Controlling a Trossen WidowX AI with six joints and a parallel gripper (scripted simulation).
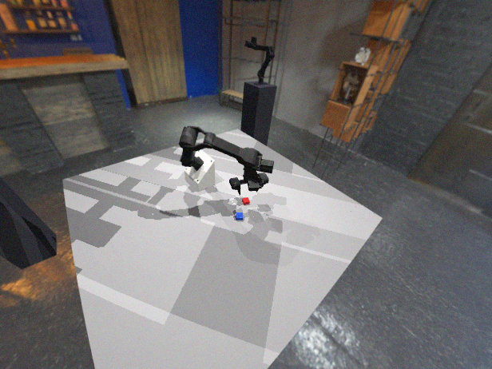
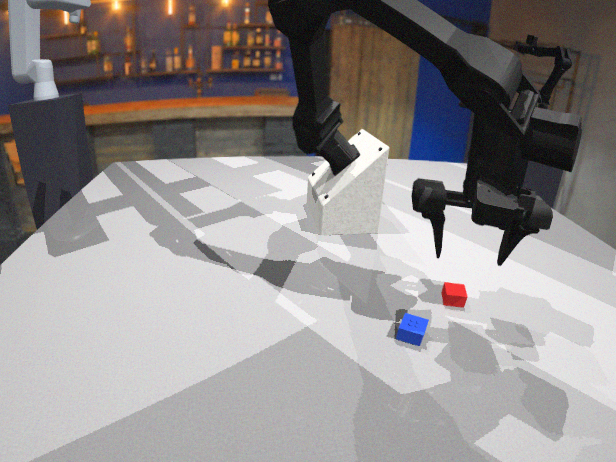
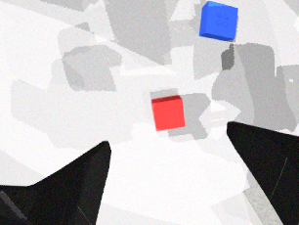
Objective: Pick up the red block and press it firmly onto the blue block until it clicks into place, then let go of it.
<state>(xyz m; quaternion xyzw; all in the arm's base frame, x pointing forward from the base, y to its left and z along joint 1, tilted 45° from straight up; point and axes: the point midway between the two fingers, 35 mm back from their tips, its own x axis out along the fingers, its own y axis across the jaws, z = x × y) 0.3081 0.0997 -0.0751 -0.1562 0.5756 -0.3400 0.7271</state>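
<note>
Claw (image 1: 248,193) (image 2: 469,261) (image 3: 169,137) hangs above the desk (image 1: 140,271) (image 2: 150,350) (image 3: 132,171), its fingers wide apart with nothing between them; below its tips I see the red block (image 1: 246,200) (image 2: 454,295) (image 3: 168,113) resting on the desk, and near that, separate from it, my blue block (image 1: 240,216) (image 2: 412,330) (image 3: 219,22), studs facing up

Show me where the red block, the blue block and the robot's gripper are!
Red block (image 2: 454,296): exterior view, on its front side.
Blue block (image 3: 219,22): wrist view, on its studded top.
Gripper (image 2: 469,261): exterior view, midway between its open fingertips.
</note>
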